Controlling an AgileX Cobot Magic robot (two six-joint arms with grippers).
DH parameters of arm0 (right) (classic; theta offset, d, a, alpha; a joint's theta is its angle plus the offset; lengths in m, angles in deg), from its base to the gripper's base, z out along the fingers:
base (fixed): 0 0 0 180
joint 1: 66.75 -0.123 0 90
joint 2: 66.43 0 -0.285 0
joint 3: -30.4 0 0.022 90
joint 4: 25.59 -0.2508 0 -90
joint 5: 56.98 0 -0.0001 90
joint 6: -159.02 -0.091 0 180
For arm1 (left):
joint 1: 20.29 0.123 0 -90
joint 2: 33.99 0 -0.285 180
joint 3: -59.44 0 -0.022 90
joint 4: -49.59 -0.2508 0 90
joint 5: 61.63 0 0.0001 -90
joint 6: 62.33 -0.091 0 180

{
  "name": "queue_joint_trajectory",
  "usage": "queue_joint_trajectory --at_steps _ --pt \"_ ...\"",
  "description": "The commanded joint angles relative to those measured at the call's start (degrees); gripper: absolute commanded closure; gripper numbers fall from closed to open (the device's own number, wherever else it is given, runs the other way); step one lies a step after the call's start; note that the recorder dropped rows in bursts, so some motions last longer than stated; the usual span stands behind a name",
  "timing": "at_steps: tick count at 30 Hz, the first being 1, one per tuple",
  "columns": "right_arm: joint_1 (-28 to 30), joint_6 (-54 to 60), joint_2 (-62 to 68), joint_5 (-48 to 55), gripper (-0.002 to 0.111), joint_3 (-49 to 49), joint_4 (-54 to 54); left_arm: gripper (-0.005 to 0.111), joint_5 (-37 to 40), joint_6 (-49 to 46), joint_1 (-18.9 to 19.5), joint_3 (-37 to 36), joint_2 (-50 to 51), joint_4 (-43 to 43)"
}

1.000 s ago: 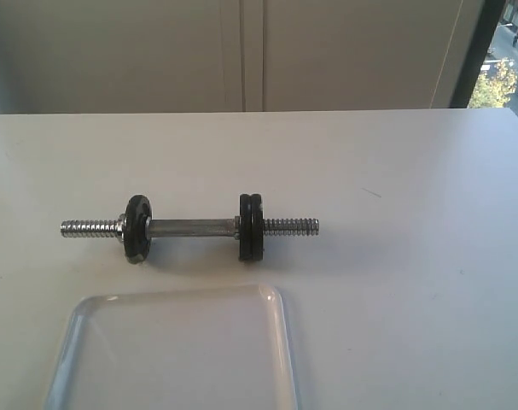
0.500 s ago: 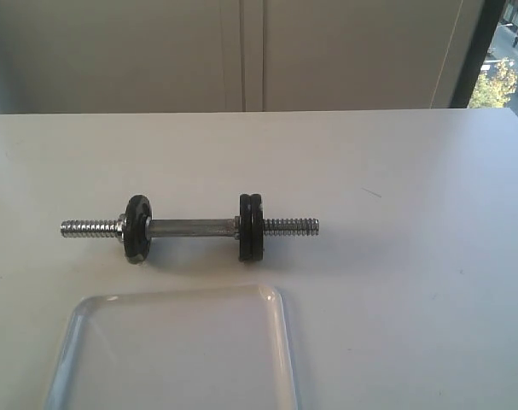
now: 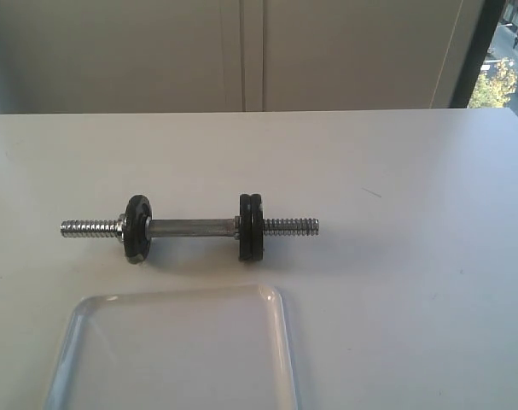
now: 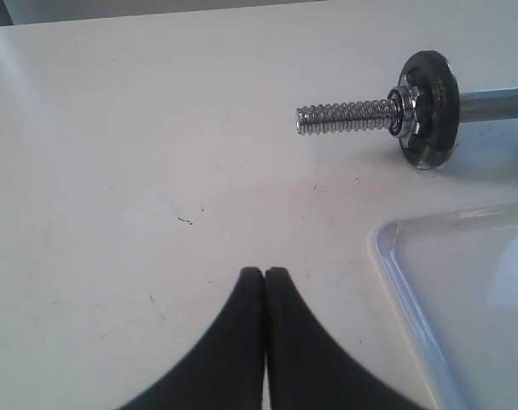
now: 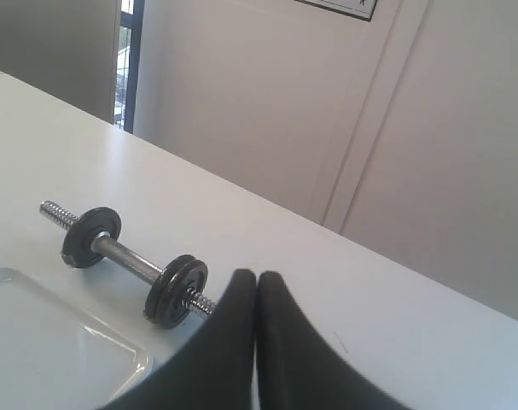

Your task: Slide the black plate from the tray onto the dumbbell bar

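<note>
Chrome dumbbell bar [image 3: 190,227] lies flat on the white worktop [image 3: 412,171], running side to side in the ext view. Three black discs are on it, all standing on edge w/ the bar through their centres.

Single plate [image 3: 137,228] sits near the bar's left threaded end, chrome collar [image 4: 401,109] touching its outer face. Plate pair [image 3: 251,226] sits near the bar's right threaded end, the two touching face to face. Smooth middle of the bar is bare btwn the single and the pair; thread sticks out past both. Which disc the task means we can't tell, but every one we see is on the bar.

Translucent tray [image 3: 182,291] lies flat on the worktop on the camera side of the bar, near it but not touching. Its right corner is roughly level w/ the pair.

Left gripper [image 4: 264,273]: fingers pressed together, nothing btwn them, over bare worktop off the bar's left end, clear of bar and tray.

Right gripper [image 5: 257,275]: fingers together as well, nothing held, on the side of the bar's right end, not touching the bar.

We see both only in the wrist views; height over the worktop we can't judge.
</note>
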Motion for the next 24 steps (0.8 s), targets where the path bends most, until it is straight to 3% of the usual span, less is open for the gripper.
queue_joint_trajectory --at_steps 1,21,24 --pt "0.00 0.26 0.16 -0.18 0.108 0.31 0.21 0.107 0.25 -0.26 0.16 -0.16 -0.26 0.56" --pt "0.00 0.16 0.16 -0.18 0.108 0.31 0.21 0.107 0.31 -0.09 0.16 -0.16 -0.26 -2.47" --pt "0.00 0.16 0.16 -0.18 0.108 0.31 0.21 0.107 0.51 5.63 0.16 -0.16 -0.26 -2.47"
